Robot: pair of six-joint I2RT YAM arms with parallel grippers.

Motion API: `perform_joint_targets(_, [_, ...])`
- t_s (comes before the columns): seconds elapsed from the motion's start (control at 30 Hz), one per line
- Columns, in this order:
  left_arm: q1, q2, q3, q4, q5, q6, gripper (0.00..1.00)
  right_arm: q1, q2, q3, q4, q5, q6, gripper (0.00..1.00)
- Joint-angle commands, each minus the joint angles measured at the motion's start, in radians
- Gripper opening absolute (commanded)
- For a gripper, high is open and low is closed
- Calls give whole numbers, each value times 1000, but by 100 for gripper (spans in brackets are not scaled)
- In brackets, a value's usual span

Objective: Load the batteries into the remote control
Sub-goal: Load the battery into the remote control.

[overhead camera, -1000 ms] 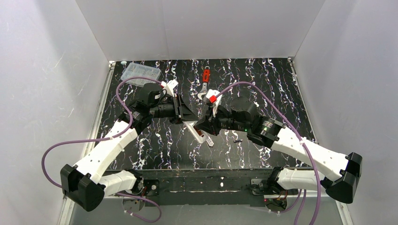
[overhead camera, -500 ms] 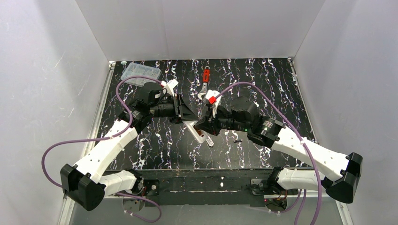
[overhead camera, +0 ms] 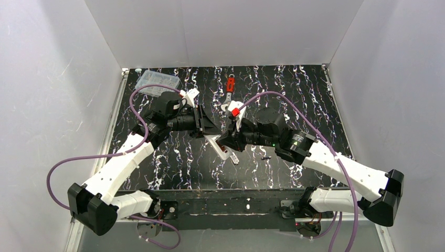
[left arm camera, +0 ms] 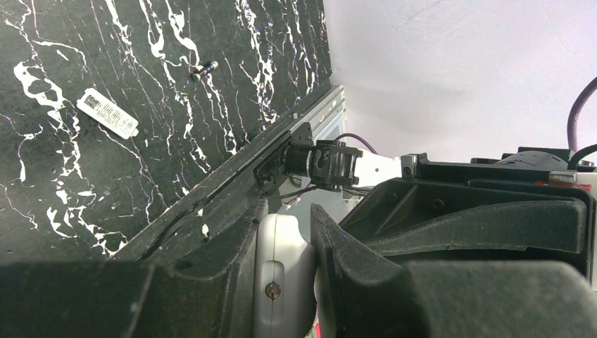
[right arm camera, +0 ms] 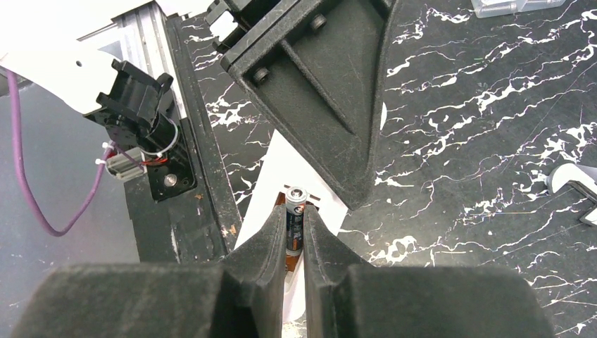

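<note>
Over the black marbled surface [overhead camera: 294, 94], the right gripper [right arm camera: 296, 236] pinches a small black cylindrical battery [right arm camera: 296, 211] at the reddish recess [right arm camera: 282, 201] of the slim white rectangular remote control [right arm camera: 280, 169], which the left gripper [left arm camera: 285, 246] clamps tight, a clear plastic box [overhead camera: 156, 81] far left.

Tabletop [overhead camera: 294, 94] with a glossy black stone-look surface and white veining. Remote control [right arm camera: 278, 169] in smooth white plastic with a slight sheen. Battery [right arm camera: 296, 203] with a glossy dark wrap and a bright metal cap. Right tool [right arm camera: 294, 215] and left tool [left arm camera: 287, 225] in matt black plastic, finely grainy and rough. Box [overhead camera: 156, 80] of clear shiny plastic. Arm shells [overhead camera: 118, 168] in smooth white plastic, cables [overhead camera: 68, 163] in purple rubbery sheath
</note>
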Motion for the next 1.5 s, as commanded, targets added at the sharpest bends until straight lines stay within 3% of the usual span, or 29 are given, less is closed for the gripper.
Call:
perform_joint_targets(0.0, [-7, -12, 43, -8, 83, -7, 0, -4, 21, 44, -31, 41, -28, 11])
perform_joint_targets(0.53, [-7, -10, 38, -2, 74, -11, 0, -4, 2, 27, -41, 58, -27, 30])
perform_joint_targets(0.9, [-7, -3, 40, -8, 75, -12, 0, -4, -4, 18, -26, 77, -25, 35])
perform_joint_targets(1.17, [-7, 2, 37, -21, 78, -10, 0, -4, -28, 31, -15, 73, -19, 50])
perform_joint_targets(1.47, [-7, 13, 43, -33, 104, -14, 0, -5, -65, 42, 16, 60, -23, 54])
